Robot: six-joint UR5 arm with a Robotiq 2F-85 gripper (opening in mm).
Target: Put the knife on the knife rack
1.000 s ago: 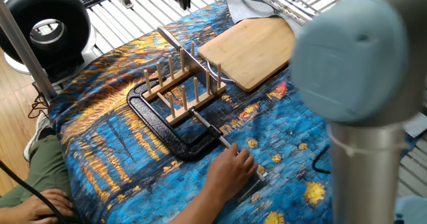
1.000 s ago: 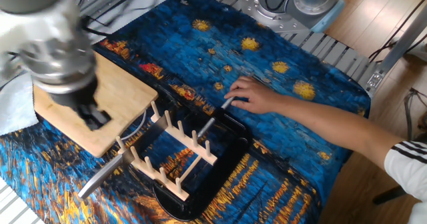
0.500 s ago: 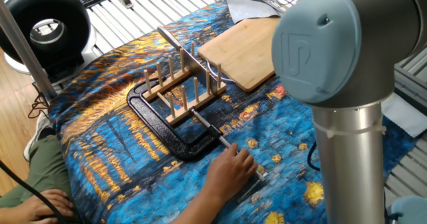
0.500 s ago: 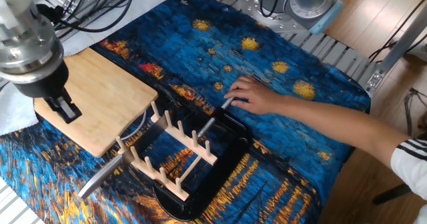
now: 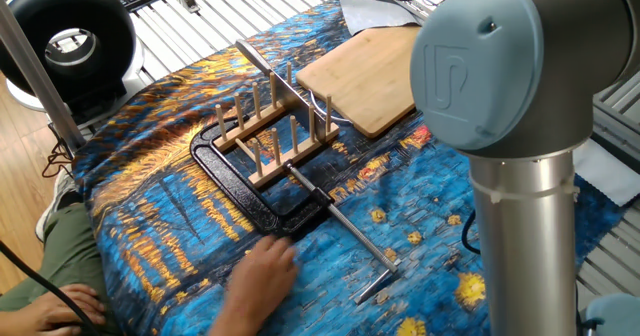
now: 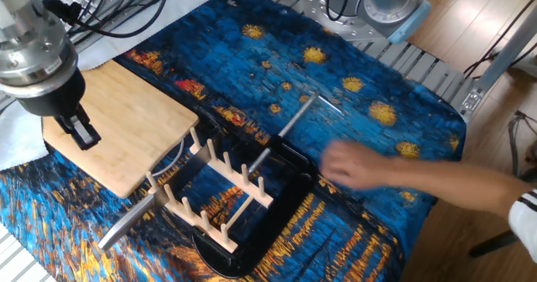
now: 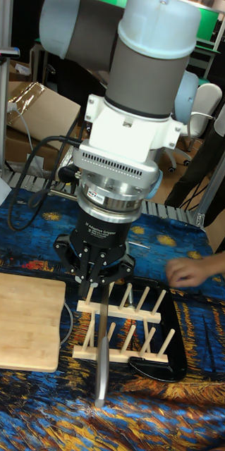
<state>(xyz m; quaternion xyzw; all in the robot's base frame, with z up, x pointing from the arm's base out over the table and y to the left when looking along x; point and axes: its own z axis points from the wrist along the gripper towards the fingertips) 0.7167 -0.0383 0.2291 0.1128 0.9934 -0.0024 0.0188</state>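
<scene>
The light-wood knife rack stands on the blue patterned cloth, inside the frame of a black clamp. The knife rests on edge at the rack's end, its pale grey handle slanting out past the pegs. My gripper hangs above the bamboo cutting board, apart from the knife, fingers nearly shut and holding nothing. In the tall fixed view it only overlaps the knife's upper end.
A black metal clamp with a steel rod surrounds the rack. The bamboo cutting board lies beside it. A person's hand hovers near the clamp.
My arm rose and shifted slightly, staying over the cutting board. The person's hand let go of the clamp's rod and pulled back. Knife and rack stayed put.
</scene>
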